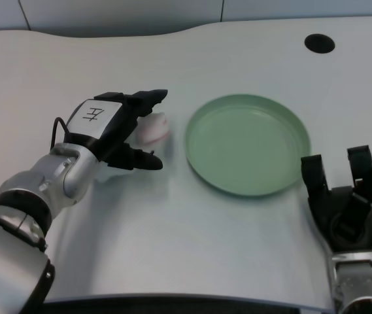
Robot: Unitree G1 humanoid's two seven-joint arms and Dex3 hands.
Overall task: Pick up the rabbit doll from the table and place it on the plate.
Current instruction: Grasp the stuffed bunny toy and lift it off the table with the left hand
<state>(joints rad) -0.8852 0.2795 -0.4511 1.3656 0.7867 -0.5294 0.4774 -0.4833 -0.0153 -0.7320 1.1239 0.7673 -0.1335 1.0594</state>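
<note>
A robot's black left hand (pixel 117 131) reaches in from the lower left of a white table (pixel 172 248), seen from above. Its fingers are spread around a small pink and white rabbit doll (pixel 153 129): the upper fingers extend over the top of the doll, and a lower finger or thumb stretches out beneath it, close to the table. The doll sits in the gap between them, partly hidden, so whether the fingers actually press on it or only surround it cannot be told. A white label with a black handwritten mark covers the back of the hand. The silver forearm runs diagonally from the bottom left corner up to the wrist, its metal casing smooth and rounded, with a thin black cable looping near the wrist. The doll looks soft and rounded, and it lies just left of a round, pale green plate (pixel 202 154) with a low raised rim and a smooth matte surface. Doll and plate do not touch. A dark round hole (pixel 319 43) sits in the tabletop at the upper right.
</note>
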